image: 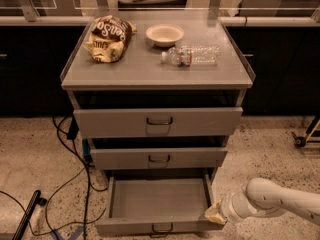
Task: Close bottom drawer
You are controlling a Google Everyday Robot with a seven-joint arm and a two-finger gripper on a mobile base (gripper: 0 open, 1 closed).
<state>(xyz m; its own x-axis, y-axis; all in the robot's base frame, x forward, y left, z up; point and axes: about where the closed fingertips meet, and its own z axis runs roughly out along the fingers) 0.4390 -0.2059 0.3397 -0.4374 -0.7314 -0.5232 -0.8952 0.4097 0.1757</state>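
Observation:
The bottom drawer (159, 200) of the grey cabinet is pulled far out, its tray bare inside, with a small dark loop handle (161, 228) on its front panel. My white arm comes in from the lower right. My gripper (215, 214) is at the drawer's front right corner, touching or nearly touching the right edge of the front panel. The middle drawer (159, 158) and top drawer (159, 121) above stand slightly out.
On the cabinet top (150, 69) lie a chip bag (108, 38), a white bowl (164, 34) and a plastic bottle (192, 55). Black cables (75, 184) trail on the speckled floor at the left. A wheeled base (306, 136) stands at the right.

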